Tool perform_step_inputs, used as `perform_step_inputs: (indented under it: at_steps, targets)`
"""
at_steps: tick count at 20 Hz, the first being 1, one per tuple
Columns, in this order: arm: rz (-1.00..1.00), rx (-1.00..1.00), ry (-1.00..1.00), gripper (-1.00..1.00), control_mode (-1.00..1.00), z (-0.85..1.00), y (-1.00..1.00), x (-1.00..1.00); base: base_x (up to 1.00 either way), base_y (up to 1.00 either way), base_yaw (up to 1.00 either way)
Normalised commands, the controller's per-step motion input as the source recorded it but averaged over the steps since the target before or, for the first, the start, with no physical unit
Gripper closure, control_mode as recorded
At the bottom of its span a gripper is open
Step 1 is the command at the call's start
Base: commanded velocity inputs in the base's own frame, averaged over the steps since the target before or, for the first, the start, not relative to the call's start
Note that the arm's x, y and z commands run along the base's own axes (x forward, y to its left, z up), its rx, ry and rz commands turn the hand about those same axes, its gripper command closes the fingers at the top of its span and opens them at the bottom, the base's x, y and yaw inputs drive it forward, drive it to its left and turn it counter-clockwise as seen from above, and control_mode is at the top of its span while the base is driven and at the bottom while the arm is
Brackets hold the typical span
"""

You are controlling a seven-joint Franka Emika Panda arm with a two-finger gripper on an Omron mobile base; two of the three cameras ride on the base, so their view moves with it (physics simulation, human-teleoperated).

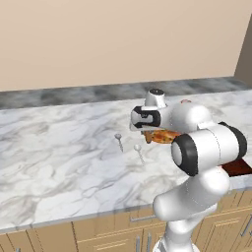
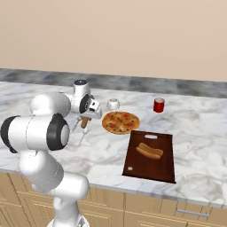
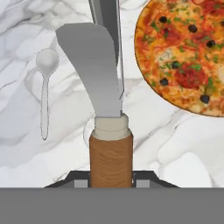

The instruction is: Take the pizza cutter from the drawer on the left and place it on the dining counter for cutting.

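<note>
My gripper (image 3: 111,181) is shut on the brown wooden handle of the pizza cutter (image 3: 110,153). Its metal neck and blade point away from the hand over the white marble dining counter (image 3: 26,35). From the right base view the gripper (image 2: 86,116) hangs low over the dining counter (image 2: 199,119), with the pizza cutter (image 2: 84,122) just left of the pizza (image 2: 120,122). In the left base view the gripper (image 1: 147,129) is partly hidden behind my arm, above the dining counter (image 1: 59,162). The drawer is in view below the counter.
A pizza (image 3: 188,57) lies right of the cutter. Two spoons (image 1: 118,141) (image 1: 139,151) lie to its left, one spoon (image 3: 45,87) close by. A dark cutting board (image 2: 150,155) holds a hot dog. A red cup (image 2: 158,105) and a small white bowl (image 2: 113,104) stand behind.
</note>
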Motion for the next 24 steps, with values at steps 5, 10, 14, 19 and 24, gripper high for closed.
perform_step_inputs:
  at_steps: [5, 10, 14, 19, 24]
  targets:
    - [0.0, 0.0, 0.0, 1.0, -1.0, -0.49, 0.0, 0.39, 0.0, 0.0, 0.0]
    - [0.0, 0.0, -0.02, 1.0, -1.0, -0.1, 0.0, 0.26, 0.0, 0.0, 0.0]
    - [0.0, 0.0, -0.02, 1.0, -1.0, -0.07, 0.0, 0.05, 0.0, 0.0, 0.0]
    - [0.0, 0.0, -0.01, 1.0, -1.0, -0.2, 0.0, 0.01, 0.0, 0.0, 0.0]
    - [0.0, 0.0, 0.0, 1.0, -1.0, -0.16, 0.0, 0.15, 0.0, 0.0, 0.0]
